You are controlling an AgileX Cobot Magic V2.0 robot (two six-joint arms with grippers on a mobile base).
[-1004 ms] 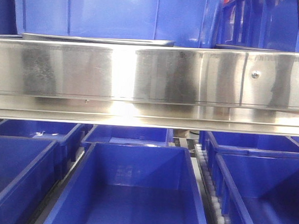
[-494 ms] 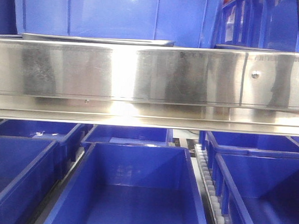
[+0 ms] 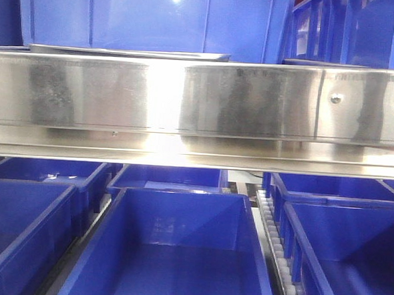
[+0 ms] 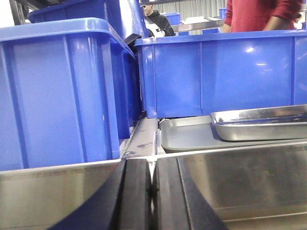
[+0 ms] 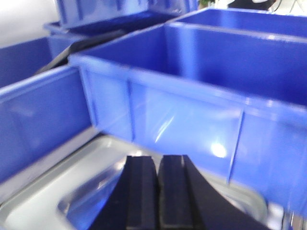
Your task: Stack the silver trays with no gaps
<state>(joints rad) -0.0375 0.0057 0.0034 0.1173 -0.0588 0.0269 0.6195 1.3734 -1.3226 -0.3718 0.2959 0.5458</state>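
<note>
In the front-facing view, a long polished steel shelf panel with screws (image 3: 200, 97) spans the whole width. Just above its top edge shows the thin rim of a shallow silver tray (image 3: 129, 52), lying flat on the shelf in front of a tall blue plastic bin (image 3: 151, 18). Below the panel, open blue bins (image 3: 177, 253) stand in rows, with a white roller track (image 3: 277, 253) running between two of them. Neither arm appears here.

In the left wrist view, the left gripper (image 4: 152, 191) sits low in the frame, its two black jaws pressed together with only a hairline seam between them and nothing pinched. Behind it runs a shiny steel wall. Beyond that, a flat grey-silver rectangular tray (image 4: 187, 136) lies on the shelf, and a second shiny stainless tray (image 4: 261, 123) rests on top of it, shifted to the right and not nested squarely. Large blue bins (image 4: 62, 91) stand to the left and behind. A person in a red top (image 4: 259, 14) stands in the background.

In the right wrist view, the right gripper (image 5: 157, 191) likewise has its black jaws closed against each other, empty. It hangs over a shallow steel tray with rounded corners (image 5: 62, 196), which lies just beside the wall of a blue bin (image 5: 192, 115). The picture is blurred.
</note>
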